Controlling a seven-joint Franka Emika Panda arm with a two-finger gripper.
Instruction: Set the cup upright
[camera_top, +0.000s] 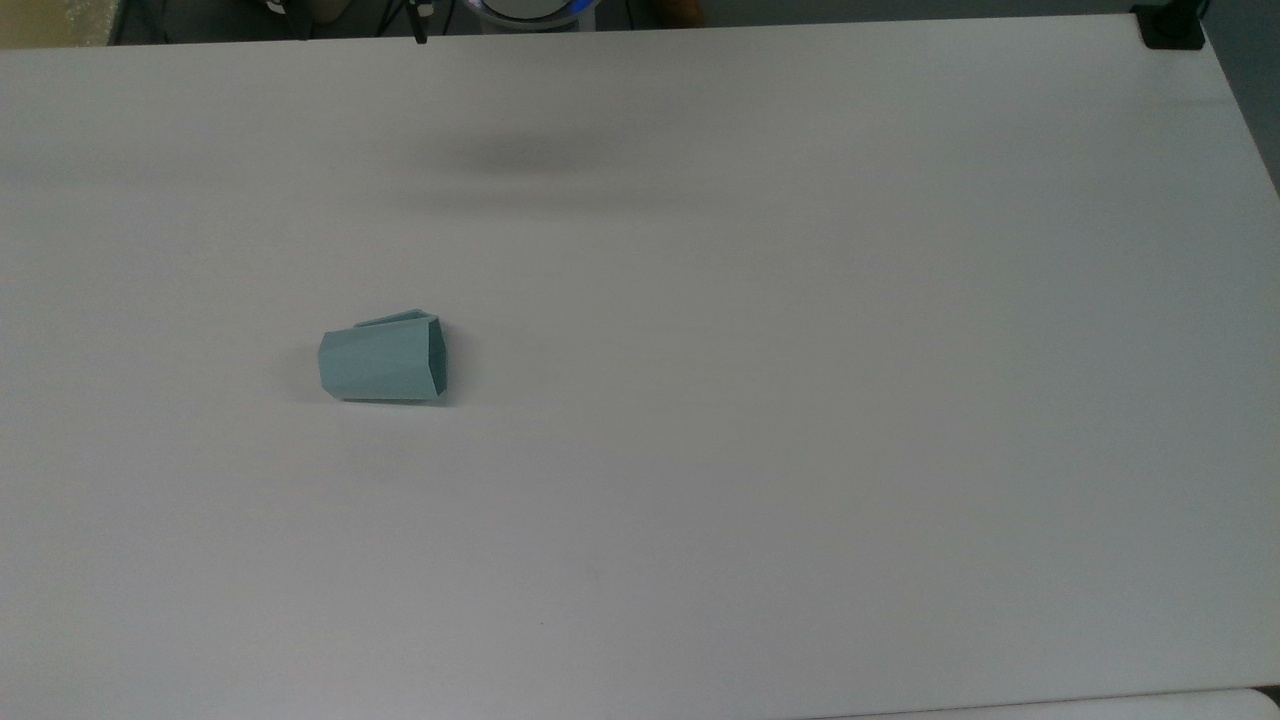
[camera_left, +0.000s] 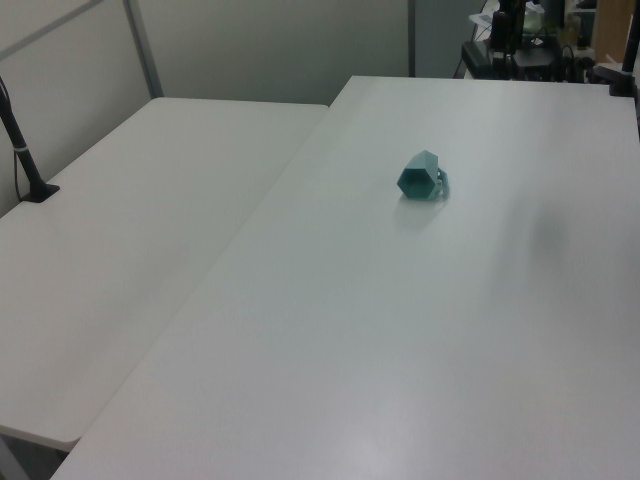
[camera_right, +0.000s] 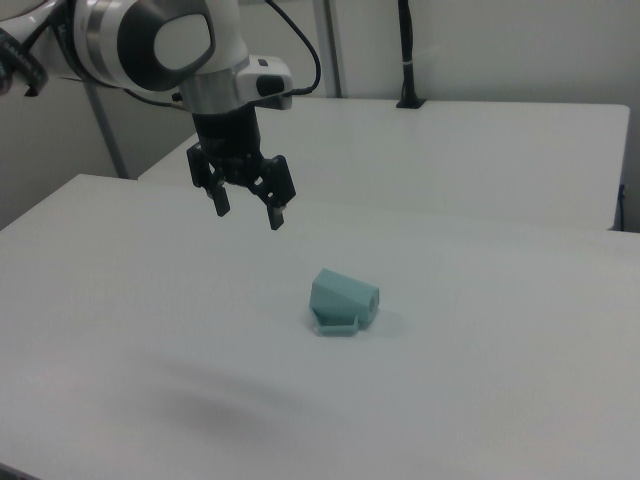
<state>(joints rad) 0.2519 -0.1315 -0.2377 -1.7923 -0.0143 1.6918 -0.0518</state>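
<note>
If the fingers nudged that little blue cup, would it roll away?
Probably not far: the cup lies on its side on flat facets, and its handle touches the table. It looks like light, stiff plastic, so it would likely slide.
</note>
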